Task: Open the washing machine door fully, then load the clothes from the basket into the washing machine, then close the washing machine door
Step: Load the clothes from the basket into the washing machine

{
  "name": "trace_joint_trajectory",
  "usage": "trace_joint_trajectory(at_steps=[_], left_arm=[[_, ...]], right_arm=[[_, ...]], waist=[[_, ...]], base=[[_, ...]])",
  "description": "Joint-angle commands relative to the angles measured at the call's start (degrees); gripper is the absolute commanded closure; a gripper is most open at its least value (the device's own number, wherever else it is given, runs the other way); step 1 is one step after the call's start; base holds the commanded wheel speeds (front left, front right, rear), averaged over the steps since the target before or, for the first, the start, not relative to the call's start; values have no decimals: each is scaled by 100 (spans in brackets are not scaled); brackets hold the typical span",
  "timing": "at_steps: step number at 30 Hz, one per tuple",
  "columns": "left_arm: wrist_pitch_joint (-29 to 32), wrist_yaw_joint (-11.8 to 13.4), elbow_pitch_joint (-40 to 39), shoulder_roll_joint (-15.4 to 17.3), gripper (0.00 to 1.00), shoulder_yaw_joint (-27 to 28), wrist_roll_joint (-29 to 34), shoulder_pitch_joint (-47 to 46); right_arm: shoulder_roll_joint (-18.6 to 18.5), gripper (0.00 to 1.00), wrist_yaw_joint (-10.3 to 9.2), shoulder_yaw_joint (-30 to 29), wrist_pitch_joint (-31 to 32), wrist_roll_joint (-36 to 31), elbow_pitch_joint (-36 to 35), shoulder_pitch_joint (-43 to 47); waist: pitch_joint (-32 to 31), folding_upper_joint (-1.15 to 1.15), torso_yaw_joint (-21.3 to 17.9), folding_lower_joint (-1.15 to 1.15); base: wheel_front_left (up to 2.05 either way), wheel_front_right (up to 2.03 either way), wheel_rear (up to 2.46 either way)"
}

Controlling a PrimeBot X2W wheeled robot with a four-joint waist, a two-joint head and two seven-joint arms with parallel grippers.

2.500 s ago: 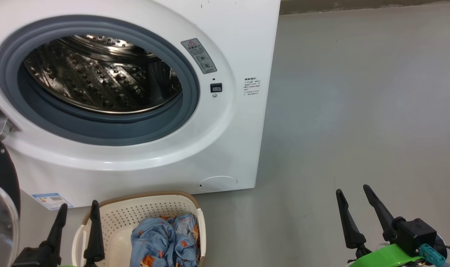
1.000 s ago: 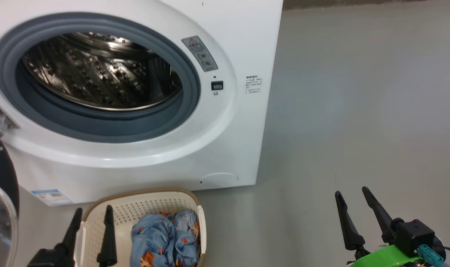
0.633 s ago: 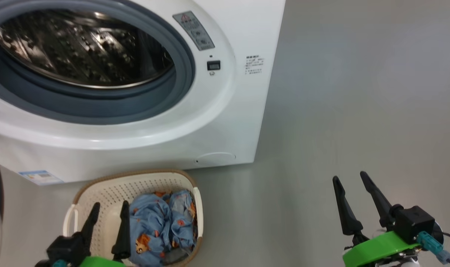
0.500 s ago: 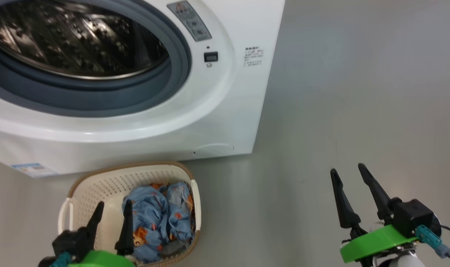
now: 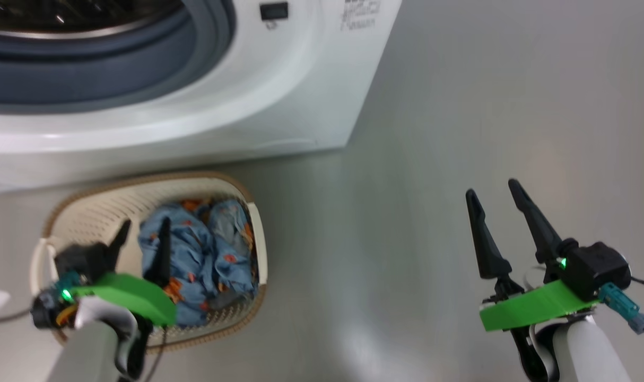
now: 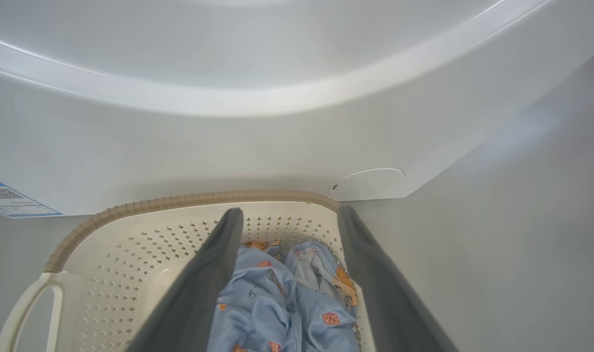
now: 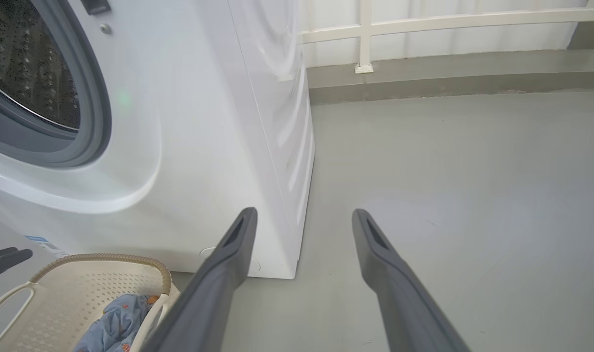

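Blue clothes (image 5: 194, 254) in basket (image 5: 94, 207) beside washing machine (image 5: 221, 116); left claw (image 5: 145, 222) apart above, right claw (image 5: 491, 187) apart.

Basket (image 5: 94, 209) on floor (image 5: 407, 159), just before washing machine (image 5: 221, 106). Clothes (image 5: 205, 249) in basket, toward its right side. Left gripper (image 5: 145, 223) above basket, over clothes. Right gripper (image 5: 490, 187) well right of basket, above floor.
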Motion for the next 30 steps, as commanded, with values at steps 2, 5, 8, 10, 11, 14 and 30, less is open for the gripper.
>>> trace_joint_trajectory(at_steps=[2,5,8,10,11,14,30], left_arm=[[-37,-15,214,300,0,112,-115,-375],[-37,-15,726,501,0,13,-268,-833],[-37,-15,1044,616,0,-67,-361,-1091],[-37,-15,1238,682,0,-114,-435,-1214],[-37,-15,1354,715,0,-162,-459,-1255],[-37,-15,1674,788,0,-271,-579,-1379],[178,218,3099,1173,0,-786,-661,-2253]], right_arm=[[-10,0,9,183,-69,-1,-202,-146],[-10,0,9,220,-69,40,-267,-308],[-10,0,9,251,-69,95,-313,-402],[-10,0,9,257,-69,130,-325,-446],[-10,0,9,266,-69,144,-330,-464],[-10,0,9,291,-69,189,-342,-499],[-10,0,9,360,-69,395,-382,-590]], waist=[[983,0,-300,0],[1416,0,-424,0],[1649,0,-497,0],[1751,0,-537,0],[1791,0,-558,0],[1885,0,-617,0],[2312,0,-885,0]], base=[[0,0,0],[0,0,0],[0,0,0],[0,0,0],[0,0,0],[0,0,0],[0,0,0]])
